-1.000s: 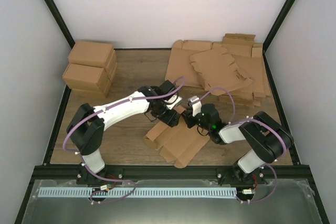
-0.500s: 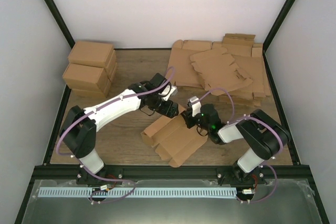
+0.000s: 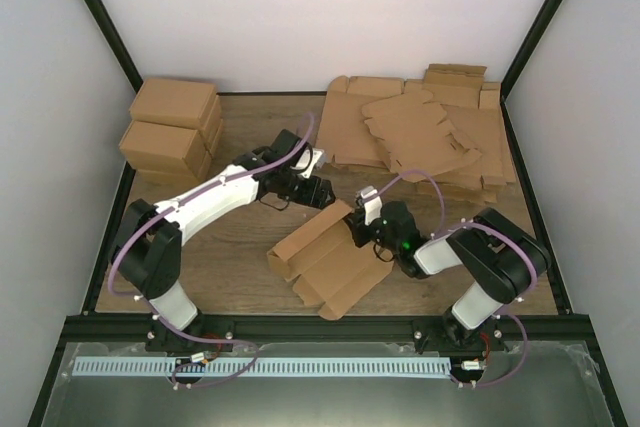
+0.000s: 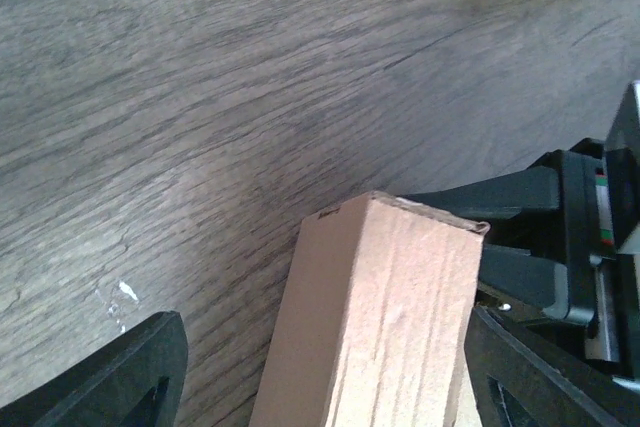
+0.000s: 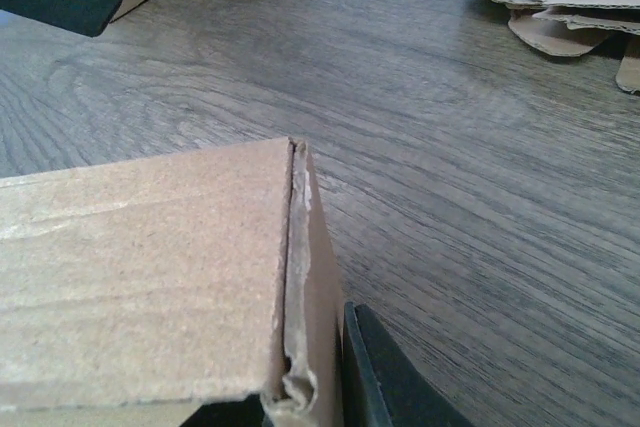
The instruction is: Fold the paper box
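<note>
The right claw (image 3: 358,232) is clamping an upright flap of the paper box (image 3: 330,267), its fingers nearly together, with one finger (image 5: 380,377) pressing against the cardboard's outer face. The left claw (image 3: 312,194) is hovering with its fingers (image 4: 120,377) spread wide, the flap's end showing between them. The one half-folded box is lying on the surface (image 3: 230,237) near the middle of the near edge. A pile of flat blanks (image 3: 420,137), too overlapped to count, is sitting in the far right corner. At least two closed cartons (image 3: 170,127) are standing stacked in the far left corner.
</note>
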`<state>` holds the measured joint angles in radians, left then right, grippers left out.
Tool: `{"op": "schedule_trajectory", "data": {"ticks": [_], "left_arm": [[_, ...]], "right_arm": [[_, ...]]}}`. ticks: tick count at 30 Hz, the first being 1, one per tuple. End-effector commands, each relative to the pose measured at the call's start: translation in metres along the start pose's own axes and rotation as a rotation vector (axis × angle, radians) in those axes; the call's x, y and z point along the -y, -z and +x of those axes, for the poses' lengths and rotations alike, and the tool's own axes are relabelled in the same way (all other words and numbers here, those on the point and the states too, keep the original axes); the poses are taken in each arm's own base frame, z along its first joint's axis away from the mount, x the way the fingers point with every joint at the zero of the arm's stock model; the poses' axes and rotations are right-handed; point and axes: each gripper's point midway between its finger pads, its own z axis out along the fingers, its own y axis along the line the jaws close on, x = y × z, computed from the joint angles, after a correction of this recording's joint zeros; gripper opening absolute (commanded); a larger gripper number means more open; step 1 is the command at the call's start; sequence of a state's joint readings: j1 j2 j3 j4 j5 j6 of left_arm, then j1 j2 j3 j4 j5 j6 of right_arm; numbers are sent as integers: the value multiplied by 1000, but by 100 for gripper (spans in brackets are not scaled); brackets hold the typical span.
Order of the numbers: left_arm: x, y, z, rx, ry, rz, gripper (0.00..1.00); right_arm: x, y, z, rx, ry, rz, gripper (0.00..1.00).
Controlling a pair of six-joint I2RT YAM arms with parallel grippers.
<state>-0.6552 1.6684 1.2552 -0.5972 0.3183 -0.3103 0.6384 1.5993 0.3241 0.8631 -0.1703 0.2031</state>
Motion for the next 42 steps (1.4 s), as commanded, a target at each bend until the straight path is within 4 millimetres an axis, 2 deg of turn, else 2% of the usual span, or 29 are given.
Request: {"op": "schedule_trajectory", "data": {"ticks": [1,6,12,15,28,30,37,42], "left_arm": [[12,-8,-5,0,-27,78,76],[11,-29,-1,-46,-24,101,68],[10,-41,-4,-54,-27,112,65],[16,-47,-1,-75,-33,148,61],[27,-59,11,-110,-45,179,50],[26,-60,14,-116,-45,174,49],[20,-63,24,-130,-48,144,46],[15,-64,34,-141,-43,124,45]], "right_arm": [[-2,-1,5,0,0,8,12],[-3,-1,6,5,-7,0,12],[-4,-2,7,5,-10,-6,12],[-6,-2,8,6,-5,-15,12],[-6,0,12,36,16,79,10],[-7,2,13,50,13,80,13],[-10,-6,22,38,14,88,12],[-6,-12,27,31,3,130,5]]}}
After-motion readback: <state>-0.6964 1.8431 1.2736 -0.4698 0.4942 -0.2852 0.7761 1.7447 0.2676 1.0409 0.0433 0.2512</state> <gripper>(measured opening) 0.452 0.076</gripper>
